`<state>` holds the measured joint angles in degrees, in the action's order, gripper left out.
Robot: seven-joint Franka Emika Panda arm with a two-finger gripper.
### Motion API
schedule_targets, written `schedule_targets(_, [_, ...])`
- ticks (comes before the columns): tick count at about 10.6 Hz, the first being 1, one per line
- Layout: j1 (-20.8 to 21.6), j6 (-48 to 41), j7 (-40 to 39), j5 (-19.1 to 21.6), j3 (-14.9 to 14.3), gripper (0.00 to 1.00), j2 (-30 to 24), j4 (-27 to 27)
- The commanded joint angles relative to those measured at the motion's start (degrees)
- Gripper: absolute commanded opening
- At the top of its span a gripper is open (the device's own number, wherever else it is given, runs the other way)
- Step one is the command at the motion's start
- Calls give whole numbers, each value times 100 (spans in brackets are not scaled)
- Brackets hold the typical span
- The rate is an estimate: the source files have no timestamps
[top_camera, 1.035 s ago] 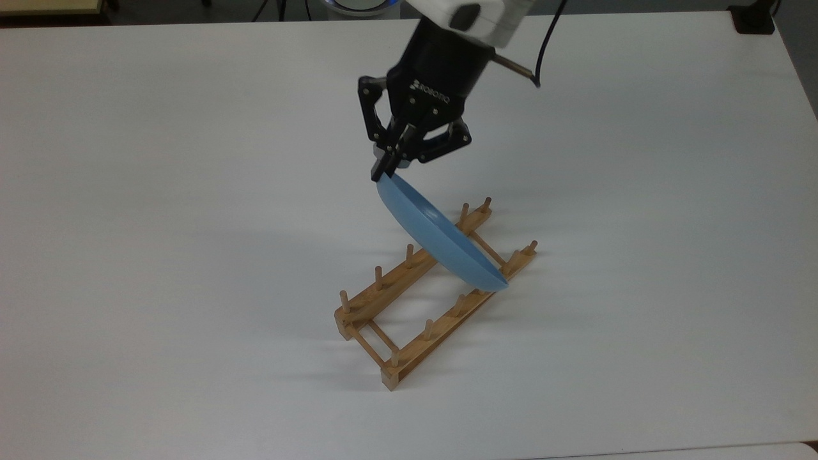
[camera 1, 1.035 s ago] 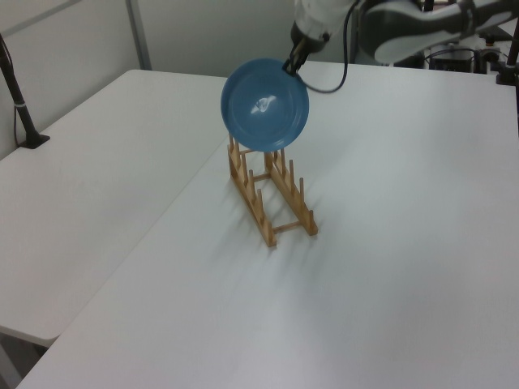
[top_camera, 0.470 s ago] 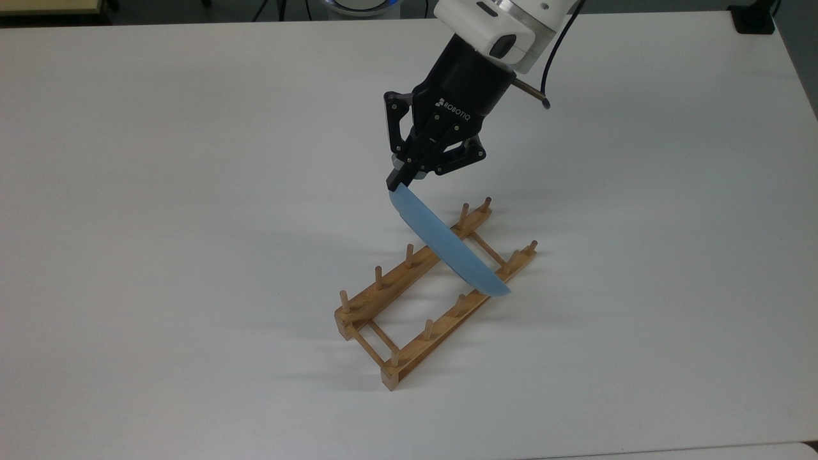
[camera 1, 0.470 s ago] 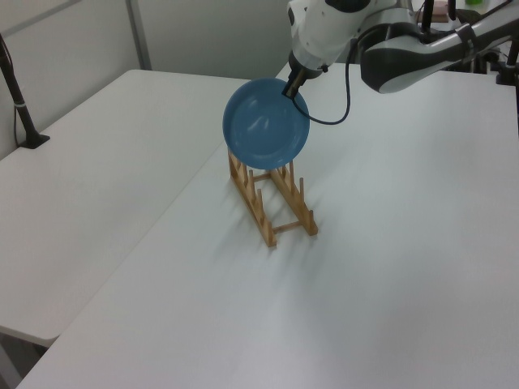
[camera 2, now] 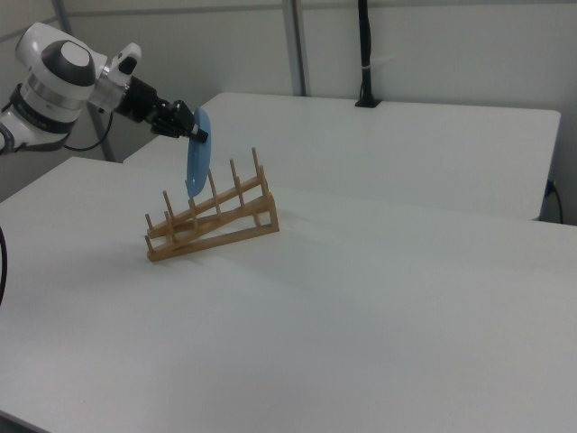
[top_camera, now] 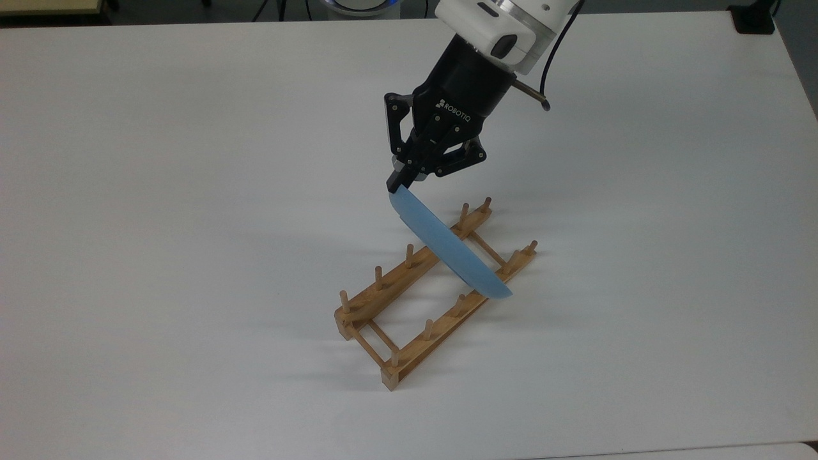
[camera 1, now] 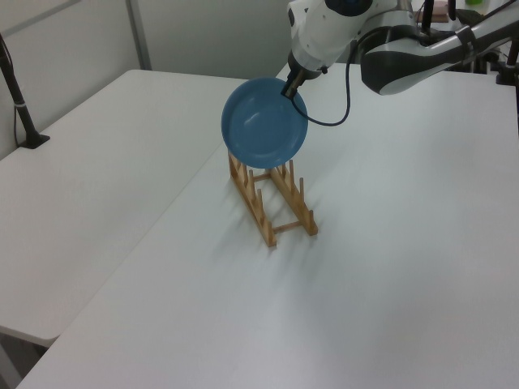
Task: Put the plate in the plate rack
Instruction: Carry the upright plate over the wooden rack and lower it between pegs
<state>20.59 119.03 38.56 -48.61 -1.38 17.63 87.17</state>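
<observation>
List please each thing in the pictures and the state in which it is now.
plate: held on edge by its top rim, lowered between the rack's pegs; whether it rests on the rails cannot be told.
plate rack: stands on the table, most of its slots free.
gripper: shut on the plate's rim, tilted over the rack.
table: white, bears the rack.

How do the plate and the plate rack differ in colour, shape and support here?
The plate is light blue and round; the plate rack is light-brown wood, long, with upright pegs. The plate stands on edge, pinched at its rim by the hand; the rack lies flat on the table. Both sit at one spot.
</observation>
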Motion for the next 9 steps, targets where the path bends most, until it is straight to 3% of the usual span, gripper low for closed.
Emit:
schedule_targets(1, [-2, 182, -251, -184, -38, 0, -102, 89])
schedule_targets(9, [6, 428, -710, -509, -38, 0, -76, 229])
